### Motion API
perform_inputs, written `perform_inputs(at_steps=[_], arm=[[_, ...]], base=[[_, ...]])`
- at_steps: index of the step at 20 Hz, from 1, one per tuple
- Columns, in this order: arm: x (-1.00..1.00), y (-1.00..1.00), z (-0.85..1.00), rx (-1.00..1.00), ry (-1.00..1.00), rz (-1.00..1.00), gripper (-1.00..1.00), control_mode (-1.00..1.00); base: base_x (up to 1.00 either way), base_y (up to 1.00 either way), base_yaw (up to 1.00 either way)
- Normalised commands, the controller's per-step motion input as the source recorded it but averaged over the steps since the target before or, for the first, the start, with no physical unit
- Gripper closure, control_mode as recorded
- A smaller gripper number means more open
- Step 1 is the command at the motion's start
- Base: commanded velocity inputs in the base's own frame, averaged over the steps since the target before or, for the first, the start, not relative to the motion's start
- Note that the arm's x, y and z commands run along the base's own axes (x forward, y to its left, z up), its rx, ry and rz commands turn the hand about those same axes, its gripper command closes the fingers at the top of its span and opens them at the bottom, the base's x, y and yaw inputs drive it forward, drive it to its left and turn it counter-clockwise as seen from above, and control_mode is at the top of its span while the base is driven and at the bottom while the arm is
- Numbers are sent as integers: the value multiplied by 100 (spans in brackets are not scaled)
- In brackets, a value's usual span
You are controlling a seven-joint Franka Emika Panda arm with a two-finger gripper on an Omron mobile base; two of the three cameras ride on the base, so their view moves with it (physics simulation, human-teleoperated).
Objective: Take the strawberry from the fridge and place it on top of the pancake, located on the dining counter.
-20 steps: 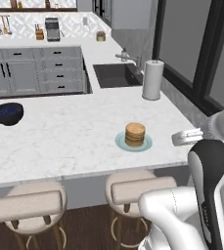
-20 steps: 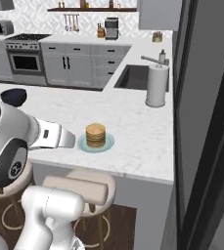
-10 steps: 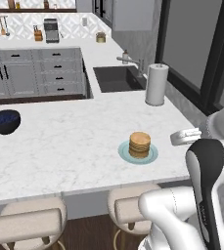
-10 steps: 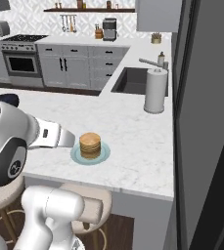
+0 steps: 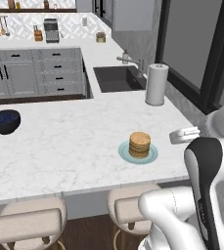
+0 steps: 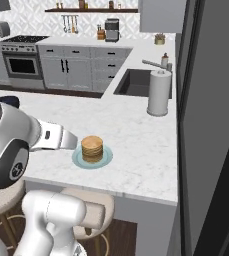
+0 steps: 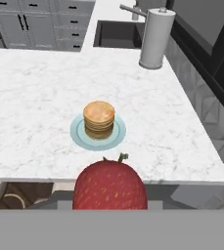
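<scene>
A red strawberry (image 7: 110, 185) with a small green stem sits low in the hand view, and my gripper (image 7: 110, 202) is shut on it with the fingertips hidden behind the fruit. Beyond it, a stack of tan pancakes (image 7: 99, 118) rests on a pale blue-green plate (image 7: 119, 138) near the front edge of the white marble dining counter (image 7: 35, 97). From the base the pancake (image 5: 139, 144) (image 6: 92, 148) lies just beyond my white hand. A dark-framed window rises at the right.
A white paper towel roll (image 5: 156, 84) stands by the dark sink (image 5: 118, 78) at the back right. A dark blue bowl (image 5: 4, 121) sits at the counter's left. Round beige stools (image 5: 33, 222) are tucked under the front edge.
The whole picture has shifted a little, so the base has moved nearer the counter. The pancake now sits slightly lower and closer. My grip on the strawberry has not changed.
</scene>
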Motion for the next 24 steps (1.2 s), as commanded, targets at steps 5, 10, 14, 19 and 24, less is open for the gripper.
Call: perform_inputs(at_steps=[5,10,14,19,24], arm=[[80,10,0,-3,4,0,100,-100],[99,24,-6,-1,17,0,100,-100],[100,4,-34,2,34,4,100,-100],[99,-5,-39,16,17,9,100,-100],[65,-1,-53,5,1,5,100,-100]], base=[[0,0,0],[0,0,0],[0,0,0],[0,0,0],[0,0,0]])
